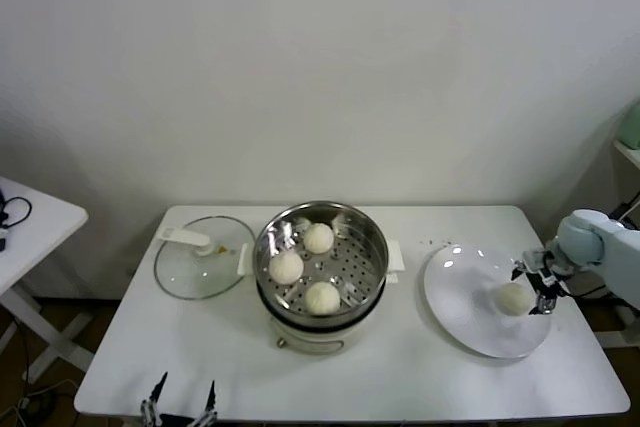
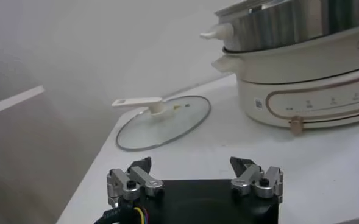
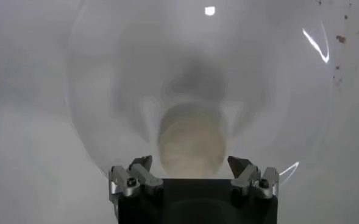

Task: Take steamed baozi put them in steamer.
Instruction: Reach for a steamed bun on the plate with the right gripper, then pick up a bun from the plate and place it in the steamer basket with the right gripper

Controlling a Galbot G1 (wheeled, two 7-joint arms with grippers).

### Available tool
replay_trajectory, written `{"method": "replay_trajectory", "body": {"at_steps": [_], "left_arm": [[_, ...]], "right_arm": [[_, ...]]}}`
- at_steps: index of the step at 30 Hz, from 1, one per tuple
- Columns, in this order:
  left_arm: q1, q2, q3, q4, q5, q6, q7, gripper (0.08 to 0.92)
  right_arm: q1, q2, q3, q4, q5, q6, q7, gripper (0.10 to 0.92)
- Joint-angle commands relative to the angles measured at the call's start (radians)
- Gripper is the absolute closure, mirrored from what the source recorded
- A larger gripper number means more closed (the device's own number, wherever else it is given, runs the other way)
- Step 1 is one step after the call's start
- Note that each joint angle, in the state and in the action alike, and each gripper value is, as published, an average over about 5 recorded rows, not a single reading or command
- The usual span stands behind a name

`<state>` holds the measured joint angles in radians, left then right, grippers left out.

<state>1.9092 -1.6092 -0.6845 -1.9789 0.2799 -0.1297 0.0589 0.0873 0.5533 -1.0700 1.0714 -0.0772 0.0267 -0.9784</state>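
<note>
Your right gripper [image 3: 191,173] sits fingers apart around the last baozi [image 1: 513,298] on the plate [image 1: 455,312]; center it, squeeze gently, then lift toward the steamer [image 1: 368,247] while the left gripper [image 2: 194,176], also open, waits low.

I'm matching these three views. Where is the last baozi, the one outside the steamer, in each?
Head view: baozi on the white plate, far right, at the right gripper.
Left wrist view: not in it.
Right wrist view: baozi centred, between the open fingers.
Shared landmark: the white plate.

Left pincer [image 1: 182,399] cut off at head view's bottom edge, near steamer [image 1: 320,259] — last baozi [image 3: 192,141] blurred in right wrist view.
</note>
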Motion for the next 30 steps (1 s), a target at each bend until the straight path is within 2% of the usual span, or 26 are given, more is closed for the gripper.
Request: {"method": "replay_trajectory", "body": {"at_steps": [1, 12, 15, 21, 25, 30], "left_arm": [[-0.002, -0.007, 0.002, 0.002, 0.001, -0.001, 0.000, 0.177], [-0.002, -0.007, 0.000, 0.002, 0.000, -0.003, -0.001, 0.177], [0.000, -0.007, -0.001, 0.000, 0.000, -0.005, -0.002, 0.177], [0.002, -0.006, -0.002, -0.002, -0.003, -0.005, -0.004, 0.177], [0.003, -0.003, 0.001, -0.007, -0.006, -0.001, -0.005, 0.177], [0.004, 0.000, 0.004, -0.012, -0.010, 0.001, -0.003, 0.177]], "right_arm": [[-0.039, 0.021, 0.042, -0.020, -0.024, -0.002, 0.004, 0.214], [0.025, 0.009, 0.001, 0.015, 0.024, -0.018, -0.007, 0.362], [0.166, -0.013, -0.127, 0.074, 0.114, -0.036, -0.011, 0.390], [0.601, -0.033, -0.507, 0.287, 0.336, -0.102, -0.008, 0.408], [0.852, 0.006, -0.688, 0.429, 0.510, -0.162, -0.007, 0.414], [1.052, 0.097, -0.763, 0.517, 0.677, -0.222, -0.006, 0.414]]}}
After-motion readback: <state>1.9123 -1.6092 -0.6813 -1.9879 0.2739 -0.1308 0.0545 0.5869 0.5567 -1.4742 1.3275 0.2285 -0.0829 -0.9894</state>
